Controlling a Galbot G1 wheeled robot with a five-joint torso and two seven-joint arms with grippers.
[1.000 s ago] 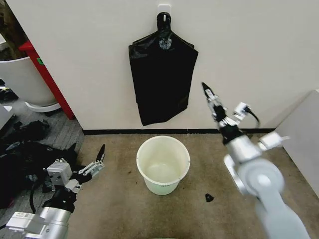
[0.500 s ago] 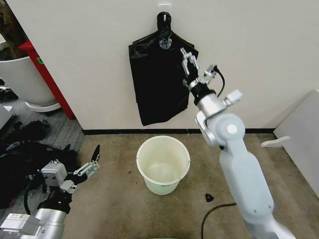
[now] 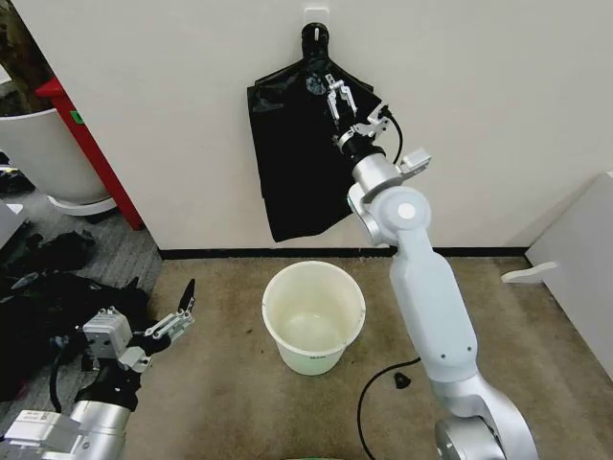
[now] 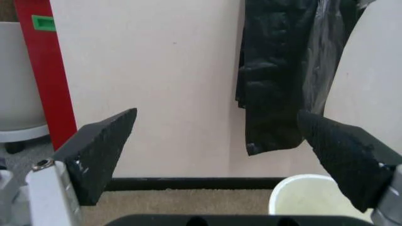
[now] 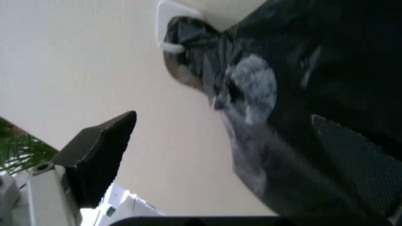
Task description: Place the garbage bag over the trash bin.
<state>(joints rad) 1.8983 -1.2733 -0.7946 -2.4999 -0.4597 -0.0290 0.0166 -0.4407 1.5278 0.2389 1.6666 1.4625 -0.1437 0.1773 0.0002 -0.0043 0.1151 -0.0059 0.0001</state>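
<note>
The trash bin (image 3: 313,316), a small cream-white bucket, stands empty on the brown carpet by the wall; its rim also shows in the left wrist view (image 4: 308,200). Above it a knotted bunch of flat black bags (image 3: 306,153) hangs from a white wall hook (image 3: 315,16). A garbage bag on its own is out of view. My right gripper (image 3: 337,91) is raised to the upper part of the bunch, just below the knot, open. In its wrist view the bunch (image 5: 283,94) lies between the spread fingers. My left gripper (image 3: 182,309) waits low at the left, open and holding nothing.
A large white tub (image 3: 38,153) and a red panel (image 3: 91,153) stand at the left, with a heap of dull black cloth (image 3: 48,287) on the floor below. A small black scrap (image 3: 401,380) and a cable (image 3: 378,402) lie right of the bin. A white board (image 3: 575,259) leans at right.
My right arm has swung up and to the left, from beside the bin's right to the hanging bunch of bags. The left gripper has barely shifted.
</note>
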